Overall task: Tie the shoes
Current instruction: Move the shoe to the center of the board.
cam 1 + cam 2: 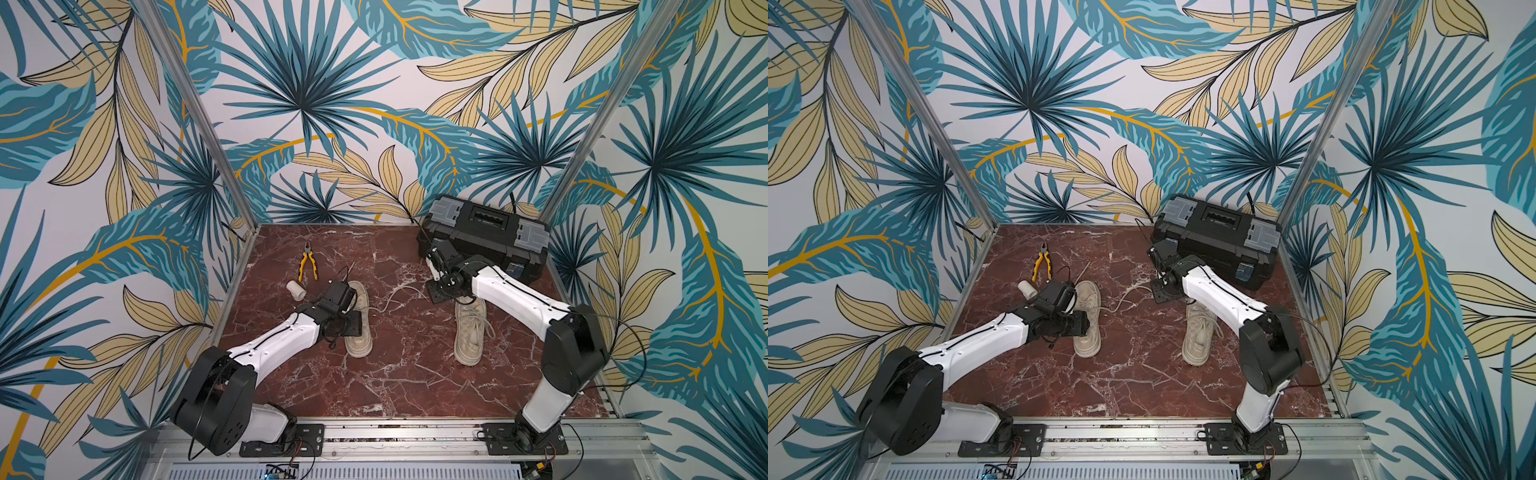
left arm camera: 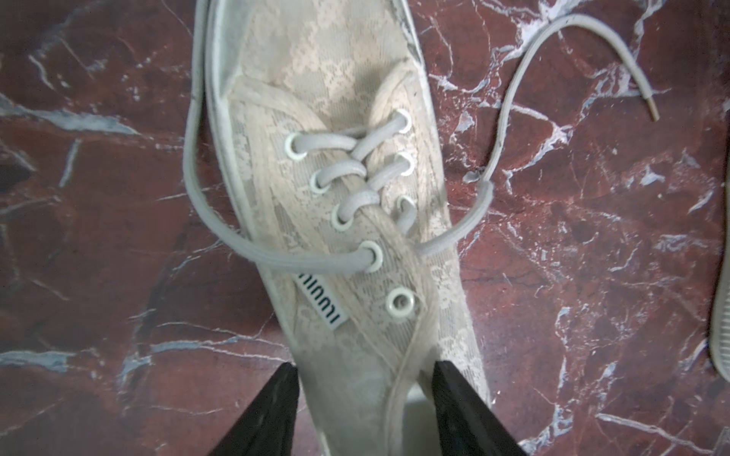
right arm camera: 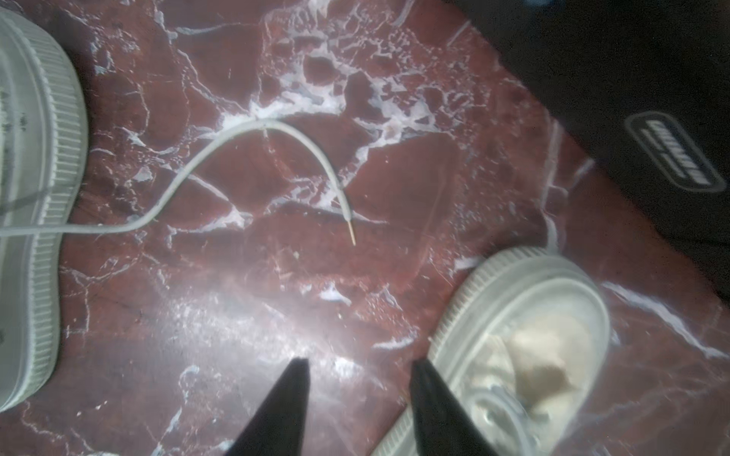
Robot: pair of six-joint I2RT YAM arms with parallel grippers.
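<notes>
Mid-floor, the left gripper point(image 2: 363, 367) is held spread astride the left shoe point(image 1: 359, 345), the right gripper point(image 3: 360, 363) spread and empty just beside the toe of the right shoe point(image 1: 467, 336), and the slack lace point(image 3: 276, 125), flat on the marble point(image 3: 197, 316), may be missed or the shoe dragged

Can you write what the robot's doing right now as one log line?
left gripper: open, over shoe | right gripper: open, empty | lace: loose, untied
</notes>
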